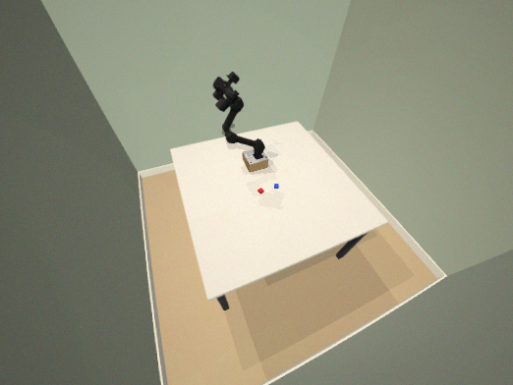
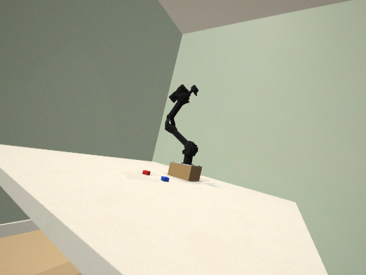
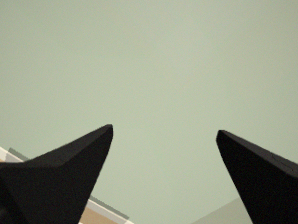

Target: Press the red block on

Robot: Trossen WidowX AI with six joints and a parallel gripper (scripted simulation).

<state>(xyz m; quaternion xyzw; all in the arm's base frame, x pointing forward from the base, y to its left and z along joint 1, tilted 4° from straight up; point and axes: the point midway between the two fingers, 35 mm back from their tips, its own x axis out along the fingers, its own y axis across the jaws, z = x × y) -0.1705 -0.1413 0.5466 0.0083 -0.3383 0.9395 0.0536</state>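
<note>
Gripper (image 1: pixel 219 87) (image 2: pixel 177 93) (image 3: pixel 164 132) fingers stand wide apart, with nothing between them; in the wrist view their dark, tapered tips face each other across a broad gap, and the pale green wall (image 1: pixel 187 44) (image 2: pixel 280 105) (image 3: pixel 160 65) fills most of what lies behind. Low in that view, at the left, a slanting strip of white skirting (image 3: pixel 107 206) borders a sliver of tan floor (image 3: pixel 97 218).

From the gripper, the black six-joint arm (image 1: pixel 242 140) (image 2: pixel 179 137) bends back at its elbow and runs down to the wooden mounting box (image 1: pixel 259 166) (image 2: pixel 179 171), which is the landmark for everything else. The arm's upper end is raised high above the level of that box, well apart from both blocks.

The red block (image 1: pixel 260 191) (image 2: pixel 146 172) rests on the white table (image 1: pixel 290 236) (image 2: pixel 196 224), near the mounting box but not touching it. The blue block (image 1: pixel 276 186) (image 2: pixel 165 179) also lies on the table near the box, with a short stretch of tabletop between it and the red one. The two are separate, side by side rather than stacked. Beyond the box and blocks, the tabletop spreads outward, and dark table legs (image 1: pixel 351 246) show beneath its edge in the top view.
</note>
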